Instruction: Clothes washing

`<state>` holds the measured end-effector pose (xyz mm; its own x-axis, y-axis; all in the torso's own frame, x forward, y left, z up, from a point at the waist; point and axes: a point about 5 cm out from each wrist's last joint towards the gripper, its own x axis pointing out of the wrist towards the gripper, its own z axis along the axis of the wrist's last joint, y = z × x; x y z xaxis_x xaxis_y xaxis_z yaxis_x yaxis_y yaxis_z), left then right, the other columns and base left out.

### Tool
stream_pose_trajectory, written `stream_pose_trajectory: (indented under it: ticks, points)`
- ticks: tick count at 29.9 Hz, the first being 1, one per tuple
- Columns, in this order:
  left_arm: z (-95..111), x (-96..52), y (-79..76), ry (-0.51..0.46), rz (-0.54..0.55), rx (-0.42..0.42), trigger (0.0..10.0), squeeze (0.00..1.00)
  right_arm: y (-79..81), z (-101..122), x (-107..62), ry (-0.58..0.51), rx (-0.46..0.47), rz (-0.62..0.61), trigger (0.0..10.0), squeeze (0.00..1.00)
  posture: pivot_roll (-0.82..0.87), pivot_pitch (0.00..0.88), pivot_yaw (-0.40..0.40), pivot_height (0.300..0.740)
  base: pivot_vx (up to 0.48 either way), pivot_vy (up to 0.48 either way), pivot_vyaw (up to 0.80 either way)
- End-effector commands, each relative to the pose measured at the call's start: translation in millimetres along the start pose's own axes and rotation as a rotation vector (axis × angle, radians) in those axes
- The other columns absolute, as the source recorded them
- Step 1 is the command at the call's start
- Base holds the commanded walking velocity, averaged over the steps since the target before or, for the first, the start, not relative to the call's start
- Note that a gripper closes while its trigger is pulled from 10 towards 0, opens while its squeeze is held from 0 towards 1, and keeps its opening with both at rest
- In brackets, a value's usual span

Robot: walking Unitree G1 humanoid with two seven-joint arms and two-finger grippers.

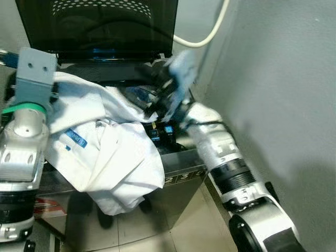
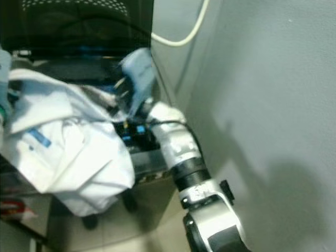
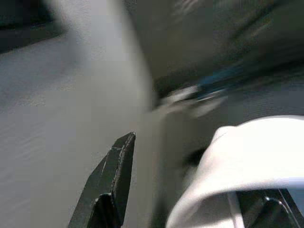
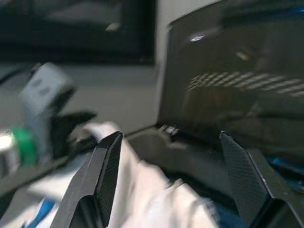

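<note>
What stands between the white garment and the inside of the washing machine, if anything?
Nothing visible blocks it. The dark lid stands raised behind the opening, and the white garment hangs over the washing machine's front edge, partly outside. The right gripper, fingers open, is over the opening beside the cloth.

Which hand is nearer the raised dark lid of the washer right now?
Right. The right hand hovers open just before the lid; the left hand sits at the machine's left edge, white garment draped over it.

A blue label (image 1: 75,138) was seen sewn on the white garment (image 1: 113,157). Its lettering was perhaps too blurred to be read.
</note>
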<state>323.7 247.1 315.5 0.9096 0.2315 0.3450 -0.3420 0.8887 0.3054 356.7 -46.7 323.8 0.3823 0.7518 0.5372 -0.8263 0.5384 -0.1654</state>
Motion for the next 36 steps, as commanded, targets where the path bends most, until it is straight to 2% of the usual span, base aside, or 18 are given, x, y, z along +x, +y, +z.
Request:
stream_pose_trajectory:
  ticks: [1, 2, 4, 6, 7, 9, 10, 13, 14, 16, 18, 19, 23, 24, 26, 28, 30, 36]
  points:
    - [29.0, -11.1, -20.8, -0.169, -0.205, -0.088, 10.0, 0.0, 2.0, 1.7, -8.4, -0.018, 0.048, 0.035, 10.0, 0.0, 0.16, 0.132, -0.05, 0.724, 0.0, 0.0, 0.0]
    - [37.3, -17.4, -26.7, -0.222, -0.276, -0.112, 10.0, 0.0, 2.9, 3.3, -12.0, -0.022, 0.057, 0.057, 10.0, 0.0, 0.16, 0.132, -0.05, 0.724, 0.0, 0.0, 0.0]
    - [44.6, -23.3, -29.7, -0.268, -0.309, -0.119, 10.0, 0.0, 7.0, 3.8, -17.2, -0.007, 0.052, 0.11, 10.0, 0.0, 0.16, 0.135, -0.047, 0.724, 0.0, 0.0, 0.0]
    - [55.1, -30.1, -23.7, -0.382, -0.179, 0.037, 10.0, 0.0, 23.6, -4.1, -28.1, 0.083, -0.001, 0.246, 10.0, 0.0, 0.16, 0.135, -0.045, 0.724, 0.0, 0.0, 0.0]
    - [57.3, -31.3, -20.6, -0.396, -0.126, 0.052, 10.0, 0.0, 33.1, -9.2, -32.1, 0.122, -0.021, 0.31, 10.0, 0.0, 0.16, 0.135, -0.045, 0.724, 0.0, 0.0, 0.0]
    - [61.1, -30.2, -13.0, -0.4, -0.03, -0.013, 10.0, 0.0, 52.6, -21.8, -37.6, 0.199, -0.052, 0.429, 10.0, 0.0, 0.17, 0.135, -0.046, 0.724, 0.0, 0.0, 0.0]
    - [61.1, -30.2, -13.0, -0.4, -0.03, -0.013, 10.0, 0.0, 52.6, -21.8, -37.6, 0.199, -0.052, 0.429, 10.0, 0.0, 0.17, 0.135, -0.046, 0.724, 0.0, 0.0, 0.0]
    - [64.9, -29.0, -14.3, -0.417, -0.028, -0.041, 10.0, 0.0, 75.1, -36.9, -43.3, 0.275, -0.071, 0.551, 10.0, 0.0, 0.17, 0.134, -0.05, 0.724, 0.0, 0.0, 0.0]
    - [64.9, -29.0, -14.3, -0.417, -0.028, -0.041, 10.0, 0.0, 75.1, -36.9, -43.3, 0.275, -0.071, 0.551, 10.0, 0.0, 0.17, 0.134, -0.05, 0.724, 0.0, 0.0, 0.0]
    - [60.4, -27.6, -17.3, -0.385, -0.055, -0.073, 10.0, 0.0, 88.3, -48.5, -45.1, 0.33, -0.116, 0.618, 10.0, 0.0, 0.17, 0.134, -0.05, 0.724, 0.0, 0.0, 0.0]
    - [60.4, -27.6, -17.3, -0.385, -0.055, -0.073, 10.0, 0.0, 88.3, -48.5, -45.1, 0.33, -0.116, 0.618, 10.0, 0.0, 0.17, 0.134, -0.05, 0.724, 0.0, 0.0, 0.0]
    - [55.6, -26.7, -17.9, -0.36, -0.055, -0.074, 10.0, 0.0, 93.0, -55.3, -45.2, 0.36, -0.161, 0.642, 10.0, 0.0, 0.17, 0.134, -0.053, 0.724, 0.0, 0.0, 0.0]
    - [52.1, -26.5, -18.3, -0.346, -0.056, -0.074, 10.0, 0.0, 95.4, -60.5, -44.0, 0.379, -0.199, 0.647, 10.0, 0.0, 0.17, 0.133, -0.053, 0.724, 0.0, 0.0, 0.0]
    - [48.3, -26.7, -20.8, -0.338, -0.062, -0.079, 10.0, 0.0, 98.0, -77.4, -35.7, 0.429, -0.326, 0.578, 10.0, 0.0, 0.17, 0.132, -0.062, 0.724, 0.0, 0.0, 0.0]
    - [48.3, -26.7, -20.8, -0.338, -0.062, -0.079, 10.0, 0.0, 98.0, -77.4, -35.7, 0.429, -0.326, 0.578, 10.0, 0.0, 0.17, 0.132, -0.062, 0.724, 0.0, 0.0, 0.0]
    - [47.8, -26.8, -21.8, -0.338, -0.06, -0.082, 10.0, 0.0, 99.3, -81.9, -34.1, 0.446, -0.365, 0.56, 10.0, 0.0, 0.17, 0.132, -0.063, 0.724, 0.0, 0.0, 0.0]
    - [45.8, -26.6, -23.0, -0.332, -0.055, -0.083, 10.0, 0.0, 95.2, -91.0, -30.2, 0.477, -0.464, 0.468, 10.0, 0.0, 0.17, 0.13, -0.065, 0.724, 0.0, 0.0, 0.0]
    - [42.7, -26.9, -25.6, -0.318, -0.057, -0.095, 10.0, 0.0, 92.9, -100.1, -34.2, 0.518, -0.557, 0.413, 10.0, 0.0, 0.16, 0.127, -0.065, 0.724, 0.0, 0.0, 0.0]
